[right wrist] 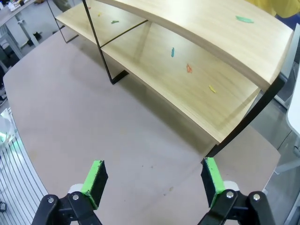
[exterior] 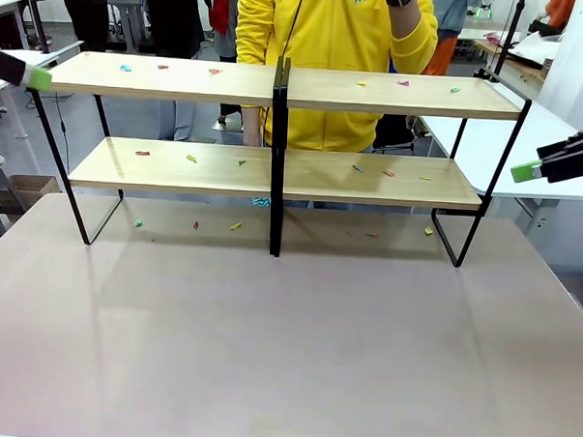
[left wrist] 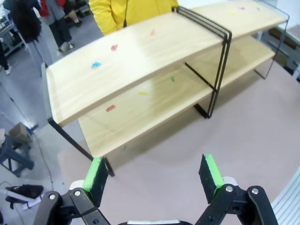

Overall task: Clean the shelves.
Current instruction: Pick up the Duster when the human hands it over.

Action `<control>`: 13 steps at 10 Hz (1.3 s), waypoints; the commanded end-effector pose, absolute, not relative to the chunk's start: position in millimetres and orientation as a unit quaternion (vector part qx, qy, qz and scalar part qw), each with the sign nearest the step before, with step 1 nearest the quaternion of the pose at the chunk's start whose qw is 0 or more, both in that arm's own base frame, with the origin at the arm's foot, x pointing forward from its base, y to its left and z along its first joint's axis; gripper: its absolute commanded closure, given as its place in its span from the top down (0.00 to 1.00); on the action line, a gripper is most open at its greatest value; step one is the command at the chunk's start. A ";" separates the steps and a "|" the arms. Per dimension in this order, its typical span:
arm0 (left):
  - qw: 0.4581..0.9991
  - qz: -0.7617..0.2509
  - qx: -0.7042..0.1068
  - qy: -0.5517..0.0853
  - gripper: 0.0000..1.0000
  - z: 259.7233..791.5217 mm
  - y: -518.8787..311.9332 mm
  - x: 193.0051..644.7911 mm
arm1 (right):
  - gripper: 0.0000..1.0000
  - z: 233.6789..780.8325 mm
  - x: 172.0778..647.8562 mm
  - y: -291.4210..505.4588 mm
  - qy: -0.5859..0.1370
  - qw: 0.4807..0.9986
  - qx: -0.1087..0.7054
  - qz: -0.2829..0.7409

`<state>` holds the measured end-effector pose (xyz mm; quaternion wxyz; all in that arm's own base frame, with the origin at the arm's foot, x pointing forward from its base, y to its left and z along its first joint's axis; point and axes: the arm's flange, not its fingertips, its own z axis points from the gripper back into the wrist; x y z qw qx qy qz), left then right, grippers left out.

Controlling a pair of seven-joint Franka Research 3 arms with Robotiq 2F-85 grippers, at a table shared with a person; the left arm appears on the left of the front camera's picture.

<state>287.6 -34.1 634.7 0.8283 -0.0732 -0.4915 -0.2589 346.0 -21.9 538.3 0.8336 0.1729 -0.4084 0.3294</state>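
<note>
The shelves [exterior: 278, 150] stand on the far half of the counter [exterior: 286, 354]. Their long axis runs left to right across the scene, with two light-wood boards on each side of the black centre post. Small coloured scraps [exterior: 142, 153] lie scattered on the upper and lower boards, and a few more sit on the counter under the rack.

The left hand [exterior: 38, 78] hangs off the left end at the height of the upper board, close to its corner. In its wrist view the left hand [left wrist: 154, 171] looks along the rack from that end, released and empty, with a gap to the frame. The right hand [exterior: 526, 171] sits off the right end, between the two board heights. In its wrist view the right hand [right wrist: 152, 176] is also spread wide and holds nothing.

Each hand faces one end, so a sweep would likely run inward along the boards. The left hand looks slightly nearer.

The counter is beige, matte and smooth. A person in a yellow top [exterior: 328, 46] stands just behind the rack, in a busy workroom.
</note>
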 end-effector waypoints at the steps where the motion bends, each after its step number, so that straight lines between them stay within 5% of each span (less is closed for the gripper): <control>1: 0.819 -0.210 -0.069 -0.529 1.00 589.2 -39.2 263.8 | 1.00 533.0 351.9 -22.2 -0.413 0.821 0.188 0.346; 12: 0.839 -0.218 -0.068 -0.494 1.00 578.0 -38.8 267.0 | 1.00 531.7 349.9 -24.8 -0.407 0.818 0.198 0.354; 13: 0.830 -0.226 -0.073 -0.504 1.00 632.0 -43.0 299.2 | 1.00 531.8 349.8 -24.9 -0.408 0.818 0.197 0.353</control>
